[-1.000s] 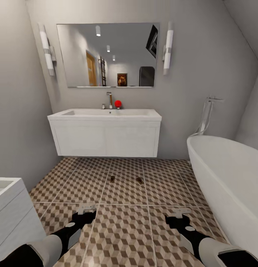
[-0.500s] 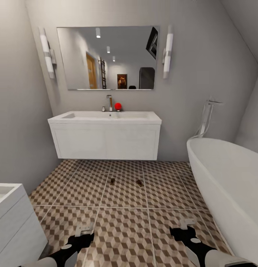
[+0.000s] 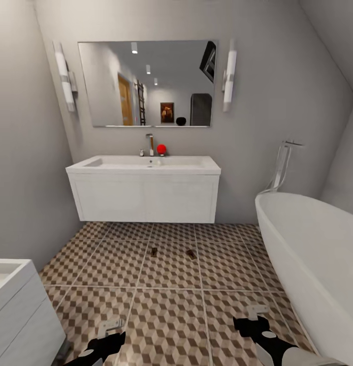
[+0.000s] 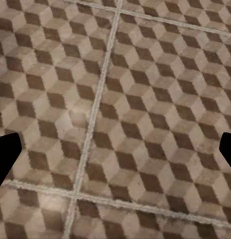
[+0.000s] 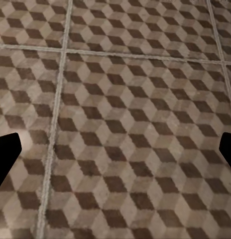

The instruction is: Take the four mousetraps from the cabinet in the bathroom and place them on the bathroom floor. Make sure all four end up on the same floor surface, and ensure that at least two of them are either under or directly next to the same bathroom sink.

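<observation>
Two mousetraps lie on the bathroom floor just in front of the white wall-hung sink unit: one left of the other. They are tiny and dark at this distance. At the near edge of the head view my left gripper and my right gripper hover over the tiles, well short of the traps. In both wrist views the black fingertips stand wide apart over bare patterned tile, with nothing between them. The cabinet is out of view.
A white bathtub fills the right side, with a floor-standing tap behind it. A second white unit juts in at the lower left. A mirror hangs above the sink, and a red ball sits by the faucet.
The whole view has shifted up: the sink unit and traps sit lower, and both arms have slid lower in the picture. The traps lie where they were.
</observation>
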Robot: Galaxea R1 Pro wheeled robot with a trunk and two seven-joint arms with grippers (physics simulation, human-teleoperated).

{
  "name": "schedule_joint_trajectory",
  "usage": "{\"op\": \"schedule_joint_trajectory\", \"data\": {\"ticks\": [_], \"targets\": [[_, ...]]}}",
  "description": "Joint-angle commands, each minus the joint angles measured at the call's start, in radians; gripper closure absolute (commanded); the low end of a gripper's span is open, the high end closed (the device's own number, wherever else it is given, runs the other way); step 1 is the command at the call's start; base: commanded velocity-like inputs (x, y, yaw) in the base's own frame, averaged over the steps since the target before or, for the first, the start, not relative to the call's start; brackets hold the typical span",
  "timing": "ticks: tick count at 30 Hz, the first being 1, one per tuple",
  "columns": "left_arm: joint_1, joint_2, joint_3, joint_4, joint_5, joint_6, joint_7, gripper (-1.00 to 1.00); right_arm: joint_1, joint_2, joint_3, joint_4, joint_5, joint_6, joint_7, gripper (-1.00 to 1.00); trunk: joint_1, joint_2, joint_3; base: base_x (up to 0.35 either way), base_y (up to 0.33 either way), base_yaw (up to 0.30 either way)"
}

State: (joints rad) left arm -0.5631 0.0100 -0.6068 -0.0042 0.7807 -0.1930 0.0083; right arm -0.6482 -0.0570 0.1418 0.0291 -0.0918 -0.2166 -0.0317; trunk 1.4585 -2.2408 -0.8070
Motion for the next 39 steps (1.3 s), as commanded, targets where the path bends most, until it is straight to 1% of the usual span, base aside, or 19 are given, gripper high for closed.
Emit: {"op": "schedule_joint_trajectory", "data": {"ticks": [1, 31, 35, 39], "targets": [[0.0, 0.0, -0.008, 0.0, 0.009, -0.002, 0.001, -1.0, -0.001, 0.0, 0.009, 0.003, -0.009, -0.006, -0.001, -1.0, -0.004, 0.007, 0.002, 0.0, 0.0, 0.0], [0.002, -0.004, -0.008, 0.0, 0.025, 0.0, 0.001, -1.0, 0.0, 0.001, 0.009, 0.004, -0.009, 0.0, -0.002, -1.0, -0.119, 0.217, 0.096, 0.0, 0.0, 0.0], [0.008, -0.009, -0.008, 0.0, 0.027, 0.004, 0.001, -1.0, 0.001, -0.001, 0.009, 0.005, -0.007, 0.033, -0.002, -1.0, -0.134, 0.245, 0.109, 0.0, 0.0, 0.0], [0.024, -0.013, -0.008, 0.0, 0.027, 0.015, 0.0, -1.0, 0.006, -0.006, 0.009, 0.004, -0.007, 0.088, -0.002, -1.0, -0.15, 0.273, 0.121, 0.0, 0.0, 0.0]]}}
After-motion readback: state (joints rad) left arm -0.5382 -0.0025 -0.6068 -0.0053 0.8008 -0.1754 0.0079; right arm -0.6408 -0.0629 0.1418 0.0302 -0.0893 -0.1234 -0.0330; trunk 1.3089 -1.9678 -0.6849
